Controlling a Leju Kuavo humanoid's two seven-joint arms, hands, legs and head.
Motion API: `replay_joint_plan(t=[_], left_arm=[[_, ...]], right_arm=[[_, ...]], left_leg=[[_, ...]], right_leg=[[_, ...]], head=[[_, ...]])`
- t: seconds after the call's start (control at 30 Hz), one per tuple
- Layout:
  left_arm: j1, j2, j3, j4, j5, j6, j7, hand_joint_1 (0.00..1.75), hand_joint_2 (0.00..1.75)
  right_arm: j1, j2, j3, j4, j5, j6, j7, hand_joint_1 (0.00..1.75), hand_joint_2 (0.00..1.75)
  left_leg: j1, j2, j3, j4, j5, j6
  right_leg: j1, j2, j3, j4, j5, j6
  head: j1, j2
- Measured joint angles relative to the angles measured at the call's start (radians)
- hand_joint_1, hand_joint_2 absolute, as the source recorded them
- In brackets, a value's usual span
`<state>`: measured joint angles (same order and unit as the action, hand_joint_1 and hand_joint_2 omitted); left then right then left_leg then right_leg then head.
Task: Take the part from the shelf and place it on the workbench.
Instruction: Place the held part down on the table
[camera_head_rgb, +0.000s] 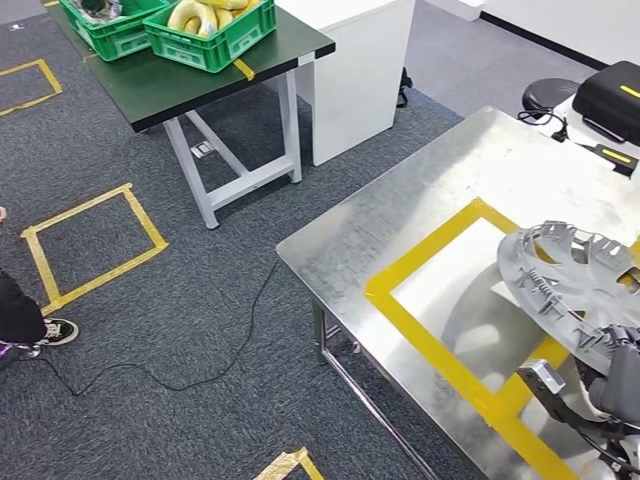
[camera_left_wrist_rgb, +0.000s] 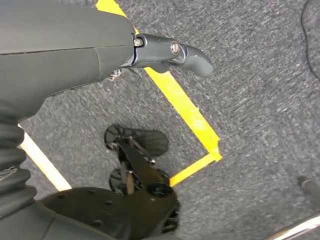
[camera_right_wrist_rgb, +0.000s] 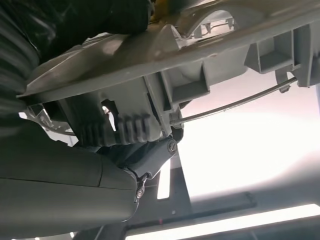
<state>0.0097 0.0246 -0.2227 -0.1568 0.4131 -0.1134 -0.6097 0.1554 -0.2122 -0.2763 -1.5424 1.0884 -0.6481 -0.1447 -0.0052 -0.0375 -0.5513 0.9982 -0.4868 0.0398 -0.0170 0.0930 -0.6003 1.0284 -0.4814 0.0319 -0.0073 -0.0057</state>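
The part (camera_head_rgb: 573, 285) is a grey round ribbed plastic cover, tilted and held above the right side of the metal workbench (camera_head_rgb: 423, 200). It hangs over the yellow tape rectangle (camera_head_rgb: 423, 262) marked on the bench top. My right hand (camera_head_rgb: 615, 385) grips the part's near rim from below. In the right wrist view the part (camera_right_wrist_rgb: 211, 60) sits close above my right hand (camera_right_wrist_rgb: 113, 165), with its ribs and a thin wire spring showing. My left hand (camera_left_wrist_rgb: 75, 55) hangs over the carpet with its thumb (camera_left_wrist_rgb: 177, 51) stretched out and holds nothing.
A dark table (camera_head_rgb: 189, 85) at the back left carries green crates (camera_head_rgb: 215, 40) with yellow parts. A white cabinet (camera_head_rgb: 355, 70) stands beside it. A person's shoe (camera_head_rgb: 56, 330) and a black cable (camera_head_rgb: 189, 378) lie on the carpet. Black equipment (camera_head_rgb: 611, 100) sits behind the bench.
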Motion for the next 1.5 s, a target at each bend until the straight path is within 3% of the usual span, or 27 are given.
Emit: replay_joint_plan(t=[0.07,0.13,0.17,0.2,0.23,0.33,0.4,0.47,0.53,0.63,0.67,0.7,0.73,0.77,0.83,0.9,0.93,1.0,1.07,1.13,1.2,1.23,1.27,1.3,1.37,1.43,1.5], left_arm=[[0.001,-0.001,-0.001,0.0,0.002,-0.001,0.0,0.0,1.75],[0.003,-0.001,-0.002,0.0,0.003,0.0,0.0,0.0,1.75],[0.003,-0.001,-0.002,0.0,0.003,0.0,0.0,0.0,1.75],[0.003,-0.002,-0.003,0.0,0.004,0.0,0.0,0.0,1.75],[0.003,-0.002,-0.003,0.0,0.005,0.0,0.001,0.0,1.75],[0.001,-0.003,-0.005,0.0,0.005,0.0,0.001,0.0,1.75],[0.0,-0.002,-0.006,0.0,0.006,0.0,0.001,0.0,1.75],[-0.002,-0.003,-0.006,0.0,0.007,0.0,0.001,0.0,1.75],[-0.003,-0.003,-0.007,0.0,0.007,0.0,0.001,0.0,1.75],[-0.001,-0.003,-0.007,0.0,0.007,0.0,0.001,0.0,1.75],[0.0,-0.003,-0.007,0.0,0.007,0.0,0.001,0.0,1.75],[0.001,-0.004,-0.008,0.0,0.007,0.0,0.001,0.0,1.75],[0.002,-0.004,-0.008,0.0,0.007,0.0,0.001,0.0,1.75],[0.003,-0.003,-0.008,0.0,0.007,0.0,0.001,0.0,1.75],[0.003,-0.003,-0.01,0.0,0.007,0.0,0.001,0.0,1.75],[0.002,-0.002,-0.011,0.0,0.007,0.0,0.001,0.0,1.75],[0.002,-0.002,-0.012,0.0,0.007,0.0,0.002,0.0,1.75],[0.0,-0.003,-0.015,0.0,0.007,0.0,0.002,0.0,1.75],[-0.002,-0.004,-0.017,0.0,0.008,-0.001,0.001,0.0,1.75],[-0.002,-0.004,-0.021,0.0,0.009,-0.002,0.0,0.0,1.75],[-0.001,-0.003,-0.023,0.0,0.011,-0.003,0.0,0.0,1.75],[-0.001,-0.003,-0.024,0.0,0.013,-0.005,0.0,0.0,1.75],[-0.002,-0.004,-0.024,0.0,0.013,-0.007,0.0,0.0,1.75],[-0.003,-0.004,-0.024,0.0,0.013,-0.008,0.0,0.0,1.75],[-0.004,-0.004,-0.025,0.0,0.013,-0.009,0.0,0.0,1.75],[-0.004,-0.001,-0.026,0.0,0.013,-0.009,-0.001,0.0,1.75],[-0.003,0.001,-0.028,0.0,0.012,-0.012,-0.004,0.0,1.75]], right_arm=[[-0.006,-0.009,-0.005,0.017,-0.001,0.007,0.011,1.75,1.75],[-0.011,-0.012,-0.008,0.034,-0.004,0.019,0.02,1.75,1.75],[-0.011,-0.014,-0.009,0.042,-0.004,0.026,0.024,1.75,1.75],[-0.01,-0.015,-0.01,0.048,-0.004,0.032,0.027,1.75,1.75],[-0.01,-0.017,-0.012,0.054,-0.004,0.038,0.03,1.75,1.75],[-0.014,-0.025,-0.016,0.065,-0.003,0.058,0.039,1.75,1.75],[-0.016,-0.03,-0.019,0.071,-0.002,0.075,0.05,1.75,1.75],[-0.015,-0.034,-0.022,0.075,-0.001,0.086,0.057,1.75,1.75],[-0.017,-0.037,-0.024,0.078,0.0,0.09,0.06,1.75,1.75],[-0.023,-0.04,-0.024,0.08,0.0,0.093,0.06,1.75,1.75],[-0.023,-0.04,-0.024,0.081,-0.001,0.096,0.06,1.75,1.75],[-0.023,-0.04,-0.024,0.082,-0.002,0.098,0.06,1.75,1.75],[-0.023,-0.04,-0.024,0.083,-0.004,0.101,0.06,1.75,1.75],[-0.024,-0.04,-0.024,0.084,-0.007,0.103,0.061,1.75,1.75],[-0.027,-0.04,-0.024,0.084,-0.015,0.108,0.061,1.75,1.75],[-0.031,-0.041,-0.024,0.085,-0.021,0.111,0.061,1.75,1.75],[-0.031,-0.041,-0.024,0.085,-0.024,0.112,0.06,1.75,1.75],[-0.028,-0.044,-0.026,0.086,-0.033,0.11,0.055,0.87,0.87],[-0.029,-0.049,-0.028,0.087,-0.054,0.108,0.035,0.0,0.0],[-0.032,-0.051,-0.027,0.088,-0.072,0.106,0.008,0.0,0.0],[-0.029,-0.051,-0.024,0.089,-0.078,0.106,-0.008,0.0,0.0],[-0.028,-0.051,-0.022,0.09,-0.079,0.106,-0.011,0.0,0.0],[-0.028,-0.052,-0.021,0.09,-0.081,0.106,-0.012,0.0,0.0],[-0.028,-0.052,-0.021,0.09,-0.083,0.105,-0.015,0.0,0.0],[-0.029,-0.054,-0.021,0.09,-0.1,0.097,-0.038,0.0,0.0],[-0.028,-0.054,-0.02,0.089,-0.142,0.085,-0.087,0.0,0.0],[-0.02,-0.054,-0.016,0.082,-0.217,0.088,-0.147,0.0,0.0]], left_leg=[[0.003,0.022,0.004,-0.014,0.007,0.007],[0.002,0.044,0.003,-0.015,0.008,0.011],[0.001,0.055,0.003,-0.014,0.007,0.011],[0.001,0.066,0.003,-0.014,0.006,0.01],[0.002,0.075,0.004,-0.013,0.004,0.008],[-0.001,0.1,0.007,-0.004,-0.006,-0.004],[-0.006,0.112,0.008,0.001,-0.01,-0.013],[-0.004,0.12,0.009,0.004,-0.013,-0.022],[0.001,0.096,-0.002,0.037,-0.04,-0.032],[0.005,0.051,-0.08,0.219,-0.132,-0.04],[0.005,0.047,-0.106,0.274,-0.149,-0.04],[0.005,0.046,-0.119,0.297,-0.146,-0.038],[0.005,0.043,-0.114,0.28,-0.124,-0.035],[0.005,0.037,-0.091,0.225,-0.087,-0.03],[0.006,-0.003,-0.029,0.084,-0.022,-0.02],[0.006,-0.029,0.001,0.015,-0.005,-0.016],[0.005,-0.024,0.002,0.011,-0.007,-0.015],[0.005,-0.003,0.003,0.002,-0.001,-0.008],[0.009,0.017,0.004,-0.011,0.007,0.003],[0.008,0.033,0.003,-0.014,0.01,0.007],[0.007,0.048,0.002,-0.013,0.01,0.007],[0.006,0.053,0.002,-0.012,0.009,0.007],[0.007,0.057,0.002,-0.011,0.009,0.006],[0.007,0.059,0.003,-0.009,0.007,0.003],[0.004,0.062,0.001,-0.003,0.003,-0.006],[0.0,0.062,-0.001,0.003,0.001,-0.006],[-0.001,0.062,-0.002,0.004,0.002,0.006]], right_leg=[[0.003,-0.046,-0.04,0.076,-0.046,0.006],[0.002,-0.079,-0.101,0.205,-0.105,0.014],[0.001,-0.084,-0.121,0.25,-0.119,0.017],[-0.001,-0.087,-0.124,0.26,-0.113,0.02],[-0.003,-0.092,-0.106,0.228,-0.09,0.023],[0.0,-0.135,0.006,0.028,-0.014,0.02],[0.006,-0.143,0.032,-0.018,-0.011,0.007],[0.005,-0.125,0.031,-0.018,-0.006,-0.006],[0.003,-0.109,0.032,-0.021,-0.002,-0.019],[0.002,-0.085,0.033,-0.022,0.001,-0.028],[0.003,-0.075,0.033,-0.022,0.001,-0.029],[0.004,-0.065,0.033,-0.022,0.002,-0.029],[0.005,-0.054,0.034,-0.022,0.002,-0.029],[0.005,-0.043,0.036,-0.022,0.002,-0.029],[0.006,-0.022,0.036,-0.02,0.002,-0.026],[0.003,-0.003,0.028,-0.019,0.005,-0.016],[0.002,0.007,0.024,-0.019,0.008,-0.01],[0.0,0.015,0.014,-0.02,0.008,0.003],[0.003,-0.025,-0.018,0.033,-0.027,0.011],[0.003,-0.074,-0.077,0.159,-0.091,0.017],[0.0,-0.087,-0.118,0.254,-0.119,0.023],[-0.002,-0.088,-0.112,0.247,-0.105,0.025],[-0.003,-0.091,-0.085,0.2,-0.076,0.026],[-0.004,-0.095,-0.044,0.125,-0.043,0.027],[-0.002,-0.103,0.026,0.002,-0.009,0.021],[-0.001,-0.103,0.046,-0.03,-0.008,0.013],[-0.001,-0.101,0.046,-0.031,-0.005,0.01]], head=[[0.008,0.0],[0.015,0.0],[0.015,0.0],[0.015,0.0],[0.015,0.0],[0.017,0.0],[0.016,0.0],[0.014,0.0],[0.011,0.0],[0.003,0.0],[0.002,0.0],[0.002,0.0],[0.001,0.0],[0.001,0.0],[0.001,0.0],[0.001,0.0],[0.001,0.0],[0.001,0.0],[0.01,0.0],[0.019,0.0],[0.02,0.0],[0.02,0.0],[0.02,0.0],[0.02,0.0],[0.022,0.0],[0.022,0.0],[0.021,0.0]])
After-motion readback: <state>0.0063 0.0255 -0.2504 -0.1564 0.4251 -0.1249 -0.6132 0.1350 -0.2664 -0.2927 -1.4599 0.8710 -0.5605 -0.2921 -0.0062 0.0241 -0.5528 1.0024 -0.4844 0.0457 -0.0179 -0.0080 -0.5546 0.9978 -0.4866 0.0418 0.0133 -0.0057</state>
